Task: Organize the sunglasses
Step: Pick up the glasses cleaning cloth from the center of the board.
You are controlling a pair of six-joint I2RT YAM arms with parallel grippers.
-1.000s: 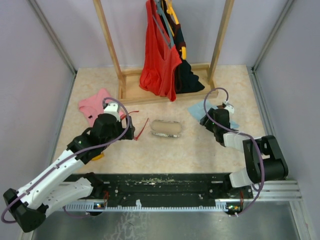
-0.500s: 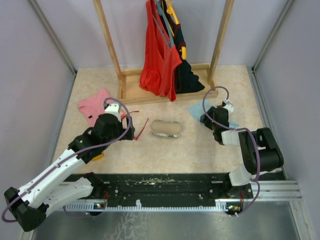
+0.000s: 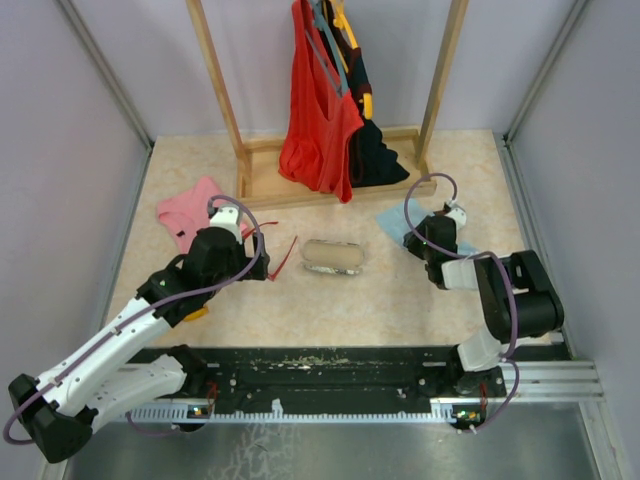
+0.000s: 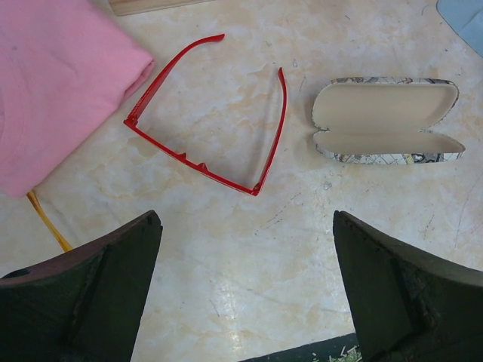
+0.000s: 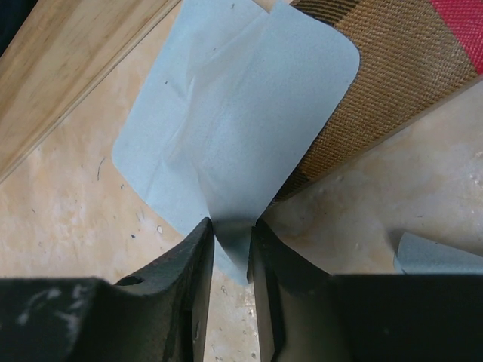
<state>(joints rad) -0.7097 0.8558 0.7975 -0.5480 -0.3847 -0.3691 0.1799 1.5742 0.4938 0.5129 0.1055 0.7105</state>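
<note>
The left pincer [image 4: 245, 226] hangs over the table [image 4: 226, 302] with its jaws spread wide and nothing between them. Just ahead of it lie the sunglasses [image 4: 198, 164], flat on the table with both arms unfolded. Their front bar runs on a slant, from beside the pink garment [image 4: 53, 83] down toward the middle of the gap between the jaws, and the two arms point away from the pincer. The right arm is the nearer one. The judgement is that the pincer would need to turn to meet the bar squarely.

Beyond the sunglasses and to the right sits the open case [image 4: 385, 113], lined side up, apart from them.

Far off on the other side, the right pincer [image 5: 232, 253] is clenched on a fold of the light blue cloth [image 5: 234, 105], which partly covers a brown woven thing [image 5: 377, 75].

The lenses are too clear to make out. In the top view the left pincer hides most of the sunglasses, leaving only the two red arms in sight.
</note>
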